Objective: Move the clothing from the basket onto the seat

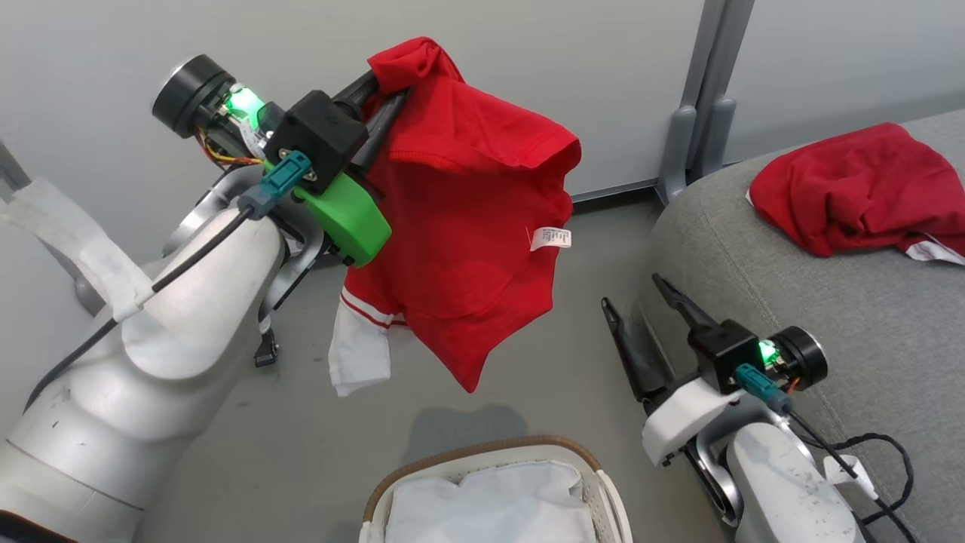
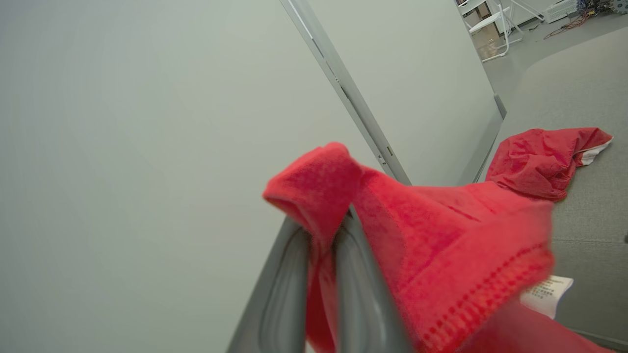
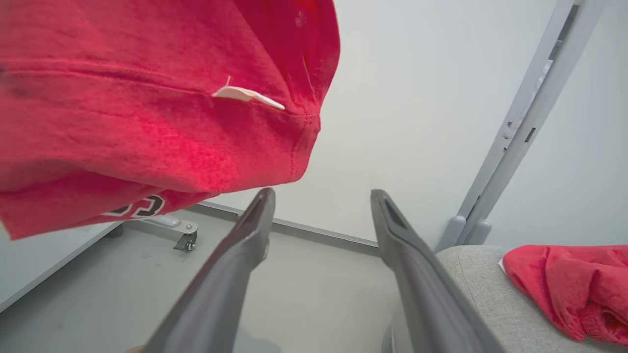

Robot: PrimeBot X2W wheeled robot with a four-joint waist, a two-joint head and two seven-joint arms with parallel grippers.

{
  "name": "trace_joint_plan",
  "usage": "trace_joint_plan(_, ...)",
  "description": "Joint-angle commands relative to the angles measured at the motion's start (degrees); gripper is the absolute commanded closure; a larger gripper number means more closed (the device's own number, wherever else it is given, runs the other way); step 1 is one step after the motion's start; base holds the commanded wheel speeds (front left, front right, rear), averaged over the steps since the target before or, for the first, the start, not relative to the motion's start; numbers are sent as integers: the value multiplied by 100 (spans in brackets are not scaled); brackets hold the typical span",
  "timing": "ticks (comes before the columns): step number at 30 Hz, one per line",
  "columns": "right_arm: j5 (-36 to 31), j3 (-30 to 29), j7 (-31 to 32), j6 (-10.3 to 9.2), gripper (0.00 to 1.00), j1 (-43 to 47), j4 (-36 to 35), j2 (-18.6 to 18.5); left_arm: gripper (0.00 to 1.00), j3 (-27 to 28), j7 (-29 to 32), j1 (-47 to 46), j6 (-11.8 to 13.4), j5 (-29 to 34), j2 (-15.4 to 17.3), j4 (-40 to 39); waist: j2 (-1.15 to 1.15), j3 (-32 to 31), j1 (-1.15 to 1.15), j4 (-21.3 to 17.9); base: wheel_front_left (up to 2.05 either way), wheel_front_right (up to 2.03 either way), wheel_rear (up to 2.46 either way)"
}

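My left end effector [image 2: 326,220] grips a red shirt [image 1: 467,226] aloft, clear of the basket [image 1: 528,440]; my right end effector [image 1: 632,290] stands open, empty, beside the seat [image 1: 829,317].

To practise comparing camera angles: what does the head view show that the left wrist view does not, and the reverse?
Head view: the basket with its white lining, and the open right tool. Left wrist view: far-off white furniture beyond the wall panel. Both: the left tool shut on a hanging red shirt, and another red garment lying on the grey seat.
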Motion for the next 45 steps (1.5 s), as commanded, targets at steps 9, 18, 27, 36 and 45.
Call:
trace_joint_plan(9,338,997,-14,-6,0,-156,317,-16,100,-59,0,-368,-9,-16,-117,-27,0,42,0,193,0,0,0)
trace_joint_plan(18,621,1614,-14,-6,0,-502,452,-14,100,-137,39,-473,14,-31,-197,-188,0,70,0,292,0,0,0)
trace_joint_plan(27,985,1803,-14,-6,0,-706,17,-16,100,-197,60,-402,58,-67,-182,-301,0,111,0,290,0,0,0)
trace_joint_plan(36,1209,2070,-14,-6,0,-777,-602,-20,100,-227,117,-285,103,-160,-132,-301,0,150,0,237,0,0,0)
trace_joint_plan(45,1617,1984,-14,-6,0,-1004,-687,-17,100,-281,118,-264,128,-237,-225,-328,0,222,0,298,0,0,0)
